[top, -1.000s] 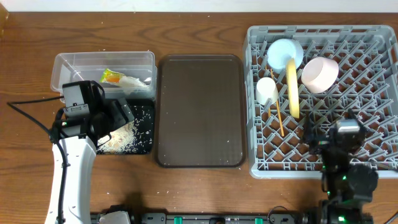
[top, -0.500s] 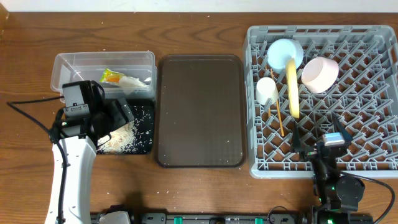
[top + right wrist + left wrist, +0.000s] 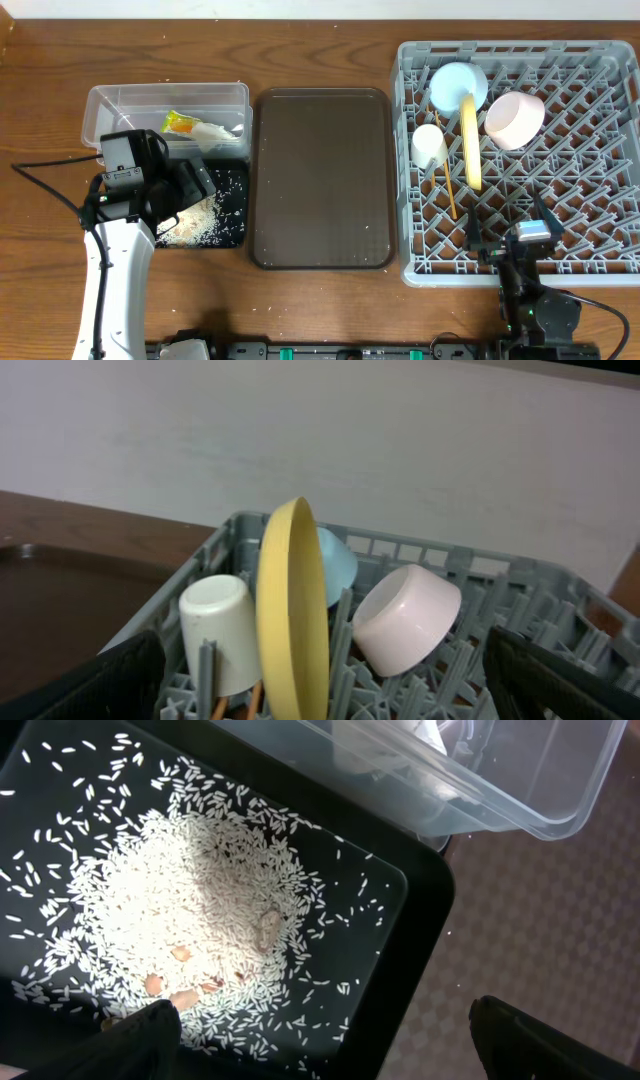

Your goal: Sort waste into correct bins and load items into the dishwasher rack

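The grey dishwasher rack [image 3: 600,200] holds the yellow plate [image 3: 470,140] on edge, the light blue bowl [image 3: 458,85], the pink bowl [image 3: 515,118], the white cup [image 3: 429,146] and the chopsticks [image 3: 447,190]. My right gripper [image 3: 510,235] hangs open over the rack's front edge, facing the plate [image 3: 290,600], with nothing between its jaws. The clear tub [image 3: 165,115] contains the snack wrapper [image 3: 180,124] and the white wrapper [image 3: 215,130]. My left gripper [image 3: 190,185] stands open and empty over the black tray [image 3: 230,235], where the rice [image 3: 170,910] lies heaped.
A large dark brown serving tray [image 3: 320,180] lies between the bins and the rack. A few stray grains dot the wooden table [image 3: 290,300] near the front. The left arm's white link [image 3: 115,280] runs down to the table's front edge.
The right arm has drawn back toward the front edge of the rack, its gripper still open. The left arm and all objects have stayed put.
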